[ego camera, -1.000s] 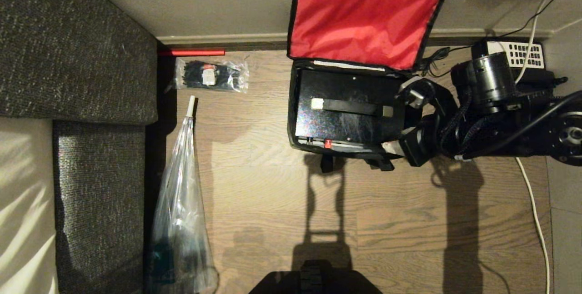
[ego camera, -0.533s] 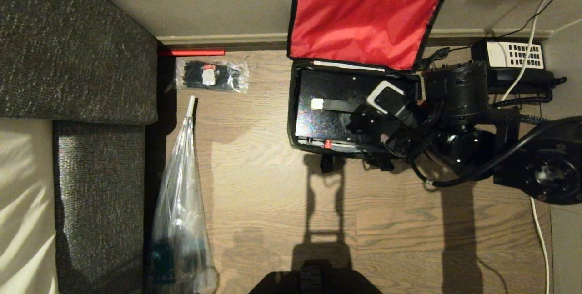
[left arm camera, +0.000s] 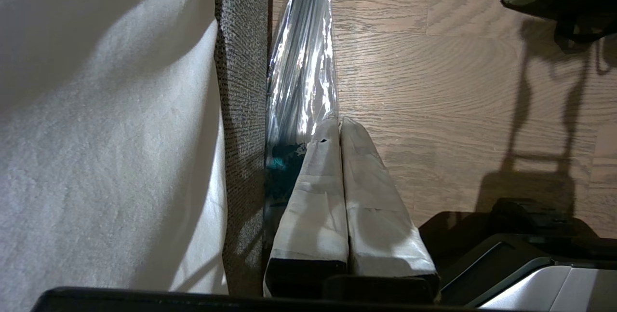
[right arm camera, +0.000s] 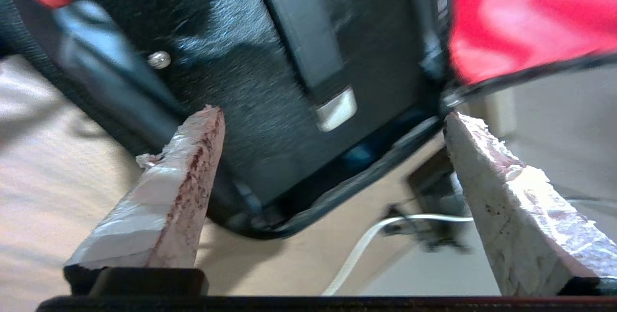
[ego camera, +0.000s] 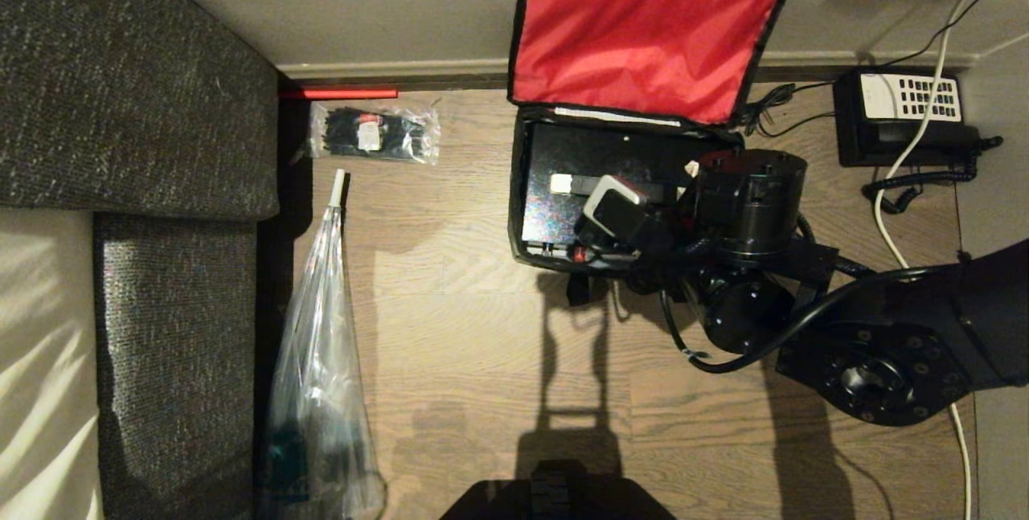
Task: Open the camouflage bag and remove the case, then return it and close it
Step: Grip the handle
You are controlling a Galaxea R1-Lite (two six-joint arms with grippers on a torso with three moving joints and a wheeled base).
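Both fingers (right arm camera: 193, 177) of our right gripper (right arm camera: 332, 182) spread wide above the case (ego camera: 579, 174), we should straddle its strap (ego camera: 619, 188) squarely.

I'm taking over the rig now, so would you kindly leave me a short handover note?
Right gripper: open, empty, above the case.
Left gripper: shut, parked beside the sofa, away from the job.
Bag: on the floor by the wall, lid up, red lining showing. The case lies inside it.
Done: bag opened.
Unclear: whether the case has already been out and returned.
Left: at least closing the bag.
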